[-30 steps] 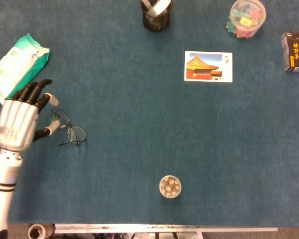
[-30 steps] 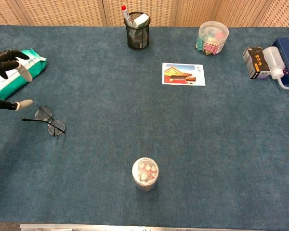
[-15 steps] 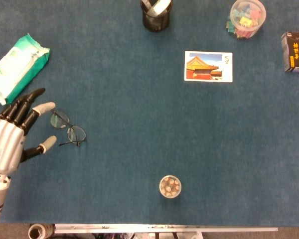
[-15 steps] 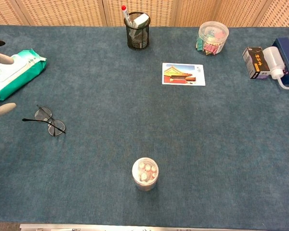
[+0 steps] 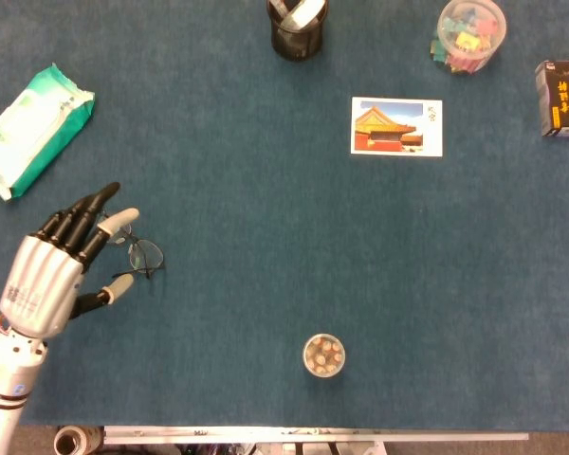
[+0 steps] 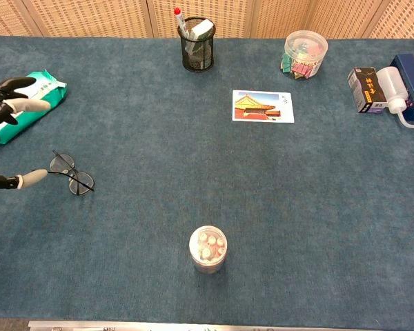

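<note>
The left hand (image 5: 52,275), fingers spread and holding nothing, hovers over the glasses (image 5: 137,251) near the worktop's left edge, where a flat, clumsy grasp could bend their thin frame.

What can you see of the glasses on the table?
The glasses are a thin dark-framed pair with clear roundish lenses, lying flat on the blue cloth table near its left side, below the green wipes pack. At least one thin arm sticks out to the side. The left hand hovers over them with its fingers spread; in the head view it covers one lens. Whether a fingertip touches the frame cannot be told.
</note>
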